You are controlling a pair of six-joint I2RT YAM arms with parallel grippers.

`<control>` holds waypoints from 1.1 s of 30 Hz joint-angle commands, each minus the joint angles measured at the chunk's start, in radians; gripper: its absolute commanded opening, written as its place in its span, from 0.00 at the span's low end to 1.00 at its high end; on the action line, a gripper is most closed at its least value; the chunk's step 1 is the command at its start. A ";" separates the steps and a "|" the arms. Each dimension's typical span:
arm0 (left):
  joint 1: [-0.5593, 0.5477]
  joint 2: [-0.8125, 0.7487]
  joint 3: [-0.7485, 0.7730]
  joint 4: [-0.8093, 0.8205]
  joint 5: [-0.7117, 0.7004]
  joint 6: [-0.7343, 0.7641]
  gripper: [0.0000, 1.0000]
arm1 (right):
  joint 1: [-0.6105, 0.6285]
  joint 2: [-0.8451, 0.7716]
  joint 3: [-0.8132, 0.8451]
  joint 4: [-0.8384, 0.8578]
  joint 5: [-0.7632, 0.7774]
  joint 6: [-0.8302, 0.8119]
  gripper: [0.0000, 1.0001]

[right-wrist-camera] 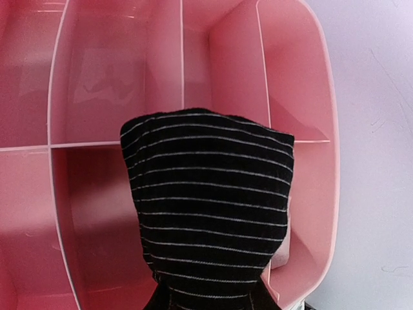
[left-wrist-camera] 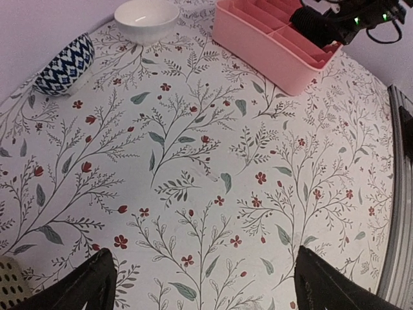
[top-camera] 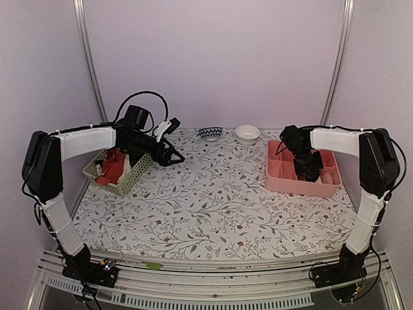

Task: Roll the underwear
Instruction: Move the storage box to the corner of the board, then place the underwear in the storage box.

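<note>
Black underwear [right-wrist-camera: 210, 213], gripped by right tool [top-camera: 308, 170], pointing down into pink tray [right-wrist-camera: 97, 84]

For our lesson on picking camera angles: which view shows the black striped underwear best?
Right wrist: the black underwear dominates the frame, stripes sharp, above the pink tray. Top external shows only a dark speck there; left wrist shows nothing distinct of it.

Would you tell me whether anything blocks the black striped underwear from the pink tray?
Nothing visible: the right gripper holds the black striped underwear over the pink tray, whose visible compartments look mostly empty.
</note>
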 commanded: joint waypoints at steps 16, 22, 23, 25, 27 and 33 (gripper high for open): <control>0.005 0.013 0.033 -0.014 -0.008 0.015 0.96 | 0.153 0.190 0.236 -0.215 0.094 0.059 0.00; 0.003 0.017 0.036 -0.016 -0.004 0.015 0.96 | 0.159 0.171 0.315 -0.327 0.173 0.110 0.00; 0.003 0.019 0.038 -0.015 -0.003 0.016 0.96 | 0.159 0.173 0.334 -0.352 0.187 0.115 0.00; 0.003 0.023 0.043 -0.015 -0.003 0.014 0.96 | 0.159 0.185 0.380 -0.404 0.198 0.124 0.00; 0.003 0.028 0.046 -0.015 -0.001 0.013 0.96 | 0.159 0.198 0.419 -0.433 0.203 0.129 0.00; 0.003 0.032 0.053 -0.017 0.003 0.012 0.96 | 0.159 0.229 0.366 -0.376 0.155 0.124 0.00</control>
